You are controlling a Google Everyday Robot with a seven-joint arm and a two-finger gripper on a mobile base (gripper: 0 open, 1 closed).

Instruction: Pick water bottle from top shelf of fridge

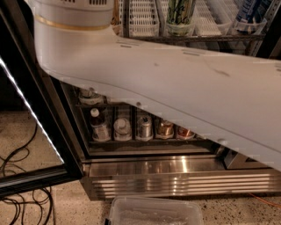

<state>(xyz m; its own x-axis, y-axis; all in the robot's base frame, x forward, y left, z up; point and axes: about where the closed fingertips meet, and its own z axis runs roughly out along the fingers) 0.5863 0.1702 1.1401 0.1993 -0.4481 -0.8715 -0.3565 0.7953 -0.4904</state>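
Note:
My white arm [175, 88] crosses the whole view in front of the open fridge [184, 176]. My gripper is out of view, past the frame's edge. The top shelf [197, 38], a dark wire rack with white slotted trays [140, 17], shows along the top edge. On it stand a green-labelled drink [180, 15] and, at the far right, a clear container with blue print [250, 13]; only its lower part shows, so I cannot tell whether it is the water bottle.
A lower rack holds a small brown-drink bottle with a white cap [99, 125] and several short cans [145, 127]. The black-framed glass door [26, 88] with its light strip [30, 114] stands open at left. Cables [22, 193] lie on the floor. A clear plastic bin [153, 213] sits at the bottom.

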